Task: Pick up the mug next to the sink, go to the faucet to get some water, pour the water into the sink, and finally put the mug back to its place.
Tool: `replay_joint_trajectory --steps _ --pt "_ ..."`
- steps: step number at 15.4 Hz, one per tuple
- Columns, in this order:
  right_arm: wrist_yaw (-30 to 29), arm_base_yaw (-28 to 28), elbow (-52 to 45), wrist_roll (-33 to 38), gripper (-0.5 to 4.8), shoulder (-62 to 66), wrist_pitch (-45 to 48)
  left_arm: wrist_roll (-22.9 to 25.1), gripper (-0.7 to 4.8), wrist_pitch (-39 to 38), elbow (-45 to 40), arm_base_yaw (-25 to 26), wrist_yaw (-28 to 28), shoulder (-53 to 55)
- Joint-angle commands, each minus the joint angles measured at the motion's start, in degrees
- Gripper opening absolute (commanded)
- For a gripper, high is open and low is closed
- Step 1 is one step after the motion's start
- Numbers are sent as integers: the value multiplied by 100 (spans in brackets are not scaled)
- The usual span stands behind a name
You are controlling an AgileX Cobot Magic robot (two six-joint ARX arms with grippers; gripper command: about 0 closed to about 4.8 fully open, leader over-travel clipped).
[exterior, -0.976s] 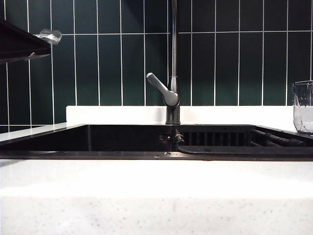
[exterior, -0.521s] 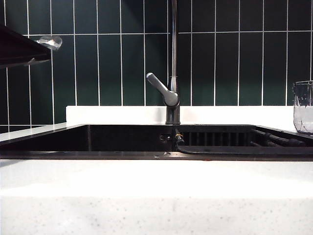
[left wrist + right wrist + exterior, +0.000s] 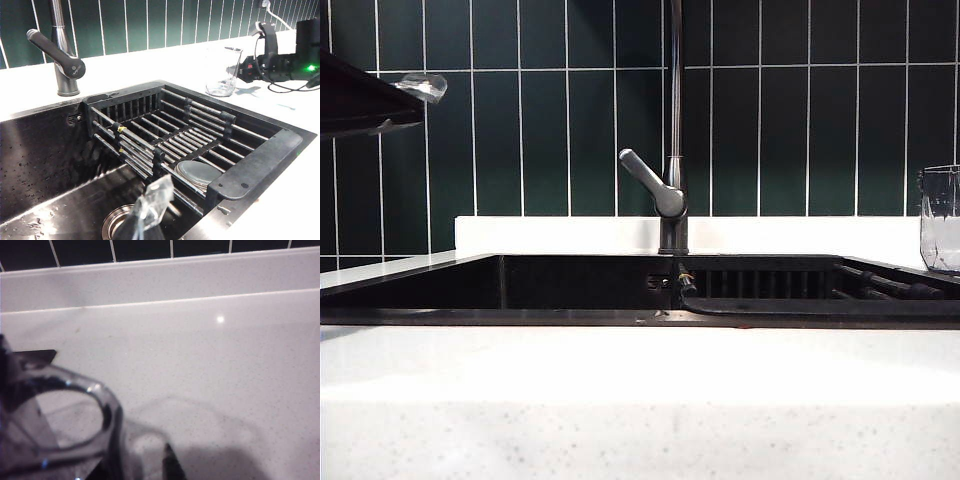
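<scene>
Exterior view: the mug (image 3: pixel 941 218) stands upright on the white desk (image 3: pixel 640 370), far right of the faucet (image 3: pixel 672 190), beyond the sink (image 3: pixel 570 285) rim. At the upper left, well away from the faucet, hangs the left end effector (image 3: pixel 420 82), closed on nothing.

Left wrist view: the same mug (image 3: pixel 222 71) is seen beyond the ribbed rack (image 3: pixel 175 135), with the right arm (image 3: pixel 280 60) just beside it.

Right wrist view: only here does the mug (image 3: pixel 65 425) loom close, blurred, with the right end effector (image 3: pixel 100 460) at it; whether its jaws grip or stand apart I cannot tell.

Judging by this, the mug either awaits pickup or has just been returned; which is unclear.
</scene>
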Motion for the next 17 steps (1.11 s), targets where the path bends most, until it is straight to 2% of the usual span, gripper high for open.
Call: replay_joint_trajectory --steps 1,3,5,7,9,10,12,13,17 --pt "7 0 -271 186 110 -31 531 11 -5 35 13 13 22 0" --pt "13 0 -575 308 110 -61 914 11 -5 35 13 13 22 0" --pt "72 0 -1176 385 108 -232 1823 11 -5 42 13 13 22 0" --pt "109 0 -1631 551 84 -669 1958 13 -5 87 13 13 24 -2" --pt "223 2 -2100 822 84 -1436 1961 11 -5 173 13 13 24 -2" --pt "221 2 -2251 852 73 -1764 1950 13 -5 181 13 13 26 -2" --pt "212 4 -2594 973 -1 -2745 1770 7 -5 280 13 13 96 -2" --pt "133 4 -2667 977 -5 -3193 1523 4 -5 345 13 13 98 -4" --pt "-269 4 -2498 1073 -5 -5692 -1620 4 -5 466 28 13 52 -22"
